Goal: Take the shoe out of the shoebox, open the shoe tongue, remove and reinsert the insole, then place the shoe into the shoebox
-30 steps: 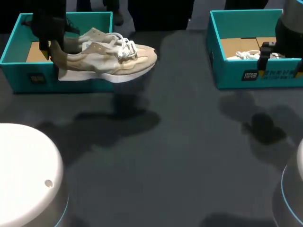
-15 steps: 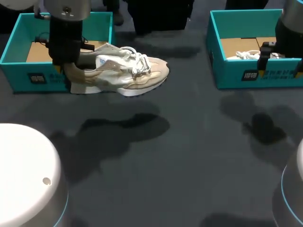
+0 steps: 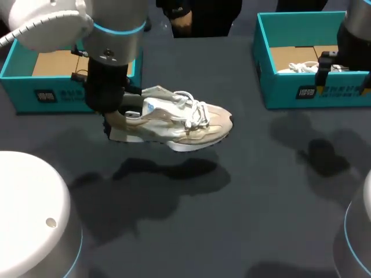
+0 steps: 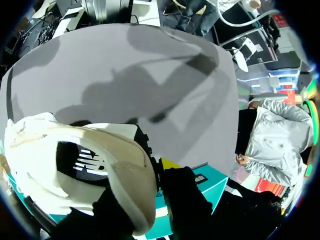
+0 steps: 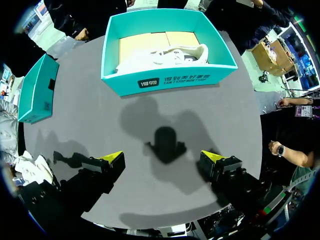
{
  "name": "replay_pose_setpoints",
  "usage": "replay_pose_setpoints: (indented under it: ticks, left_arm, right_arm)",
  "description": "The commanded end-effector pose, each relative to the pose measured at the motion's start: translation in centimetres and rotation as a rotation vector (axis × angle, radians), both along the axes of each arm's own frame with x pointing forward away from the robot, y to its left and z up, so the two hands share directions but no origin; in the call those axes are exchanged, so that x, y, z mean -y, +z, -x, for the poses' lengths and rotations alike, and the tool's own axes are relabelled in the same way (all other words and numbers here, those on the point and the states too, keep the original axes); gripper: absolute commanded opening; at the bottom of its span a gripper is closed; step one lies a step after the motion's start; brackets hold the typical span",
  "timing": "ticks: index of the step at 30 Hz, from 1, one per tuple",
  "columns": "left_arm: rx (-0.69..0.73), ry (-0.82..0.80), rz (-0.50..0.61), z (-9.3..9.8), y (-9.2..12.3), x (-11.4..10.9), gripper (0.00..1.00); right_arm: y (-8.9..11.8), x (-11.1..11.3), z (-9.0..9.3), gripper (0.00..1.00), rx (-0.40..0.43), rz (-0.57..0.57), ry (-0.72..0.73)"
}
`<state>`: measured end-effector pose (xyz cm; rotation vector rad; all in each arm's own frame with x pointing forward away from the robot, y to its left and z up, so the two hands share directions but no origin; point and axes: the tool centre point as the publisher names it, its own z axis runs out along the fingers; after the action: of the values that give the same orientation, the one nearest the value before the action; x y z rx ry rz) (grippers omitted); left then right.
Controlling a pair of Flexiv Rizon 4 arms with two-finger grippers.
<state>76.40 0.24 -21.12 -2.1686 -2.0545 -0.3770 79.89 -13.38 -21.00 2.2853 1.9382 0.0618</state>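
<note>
Where the dark worktop (image 3: 266,197) spreads widest, between the two boxes, our left arm (image 3: 109,69) hangs over it, while our right arm (image 3: 352,40) stands at the far right edge. Behind the left arm sits the teal left shoebox (image 3: 49,95), its brown cardboard floor showing. Well apart from it, on the other side of the worktop, sits the teal right shoebox (image 3: 313,90), with a second pale shoe (image 3: 297,68) lying inside. The beige and white shoe (image 3: 174,119) is out of its box, held clear of the worktop with its shadow below and its toe pointing toward the right shoebox. The left jaws grip it at the heel collar, one finger on each side. The right jaws stand wide apart over the worktop, with the right shoebox ahead of them. White laces (image 3: 194,110) lie loosely over the held shoe's tongue.
</note>
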Motion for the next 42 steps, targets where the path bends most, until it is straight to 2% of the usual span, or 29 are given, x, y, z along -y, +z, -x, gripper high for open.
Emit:
replay_pose_setpoints:
  ticks: [1, 3, 13, 19, 25, 34, 42]
  left_arm:
    - [-0.004, -0.023, 0.001, 0.7, -1.9, 1.9, 0.0]
    - [-0.038, -0.04, 0.02, 1.0, -2.7, 2.8, 0.0]
    - [-0.038, -0.04, 0.02, 1.0, -2.7, 2.8, 0.0]
    - [-0.078, -0.027, 0.045, 1.4, -6.6, 5.7, 0.0]
    - [-0.095, -0.021, 0.032, 1.4, -9.4, 7.6, 0.0]
    - [-0.107, -0.035, -0.013, 1.1, -12.6, 9.9, 0.0]
    - [-0.119, -0.025, -0.042, 1.3, -14.6, 10.5, 0.0]
  right_arm:
    - [0.0, 0.0, 0.0, 1.0, 0.0, 0.0, 0.0]
    - [0.0, 0.0, 0.0, 1.0, 0.0, 0.0, 0.0]
    - [0.0, 0.0, 0.0, 1.0, 0.0, 0.0, 0.0]
    - [0.0, 0.0, 0.0, 1.0, 0.0, 0.0, 0.0]
    - [0.0, 0.0, 0.0, 1.0, 0.0, 0.0, 0.0]
    - [0.0, 0.0, 0.0, 1.0, 0.0, 0.0, 0.0]
    - [0.0, 0.0, 0.0, 1.0, 0.0, 0.0, 0.0]
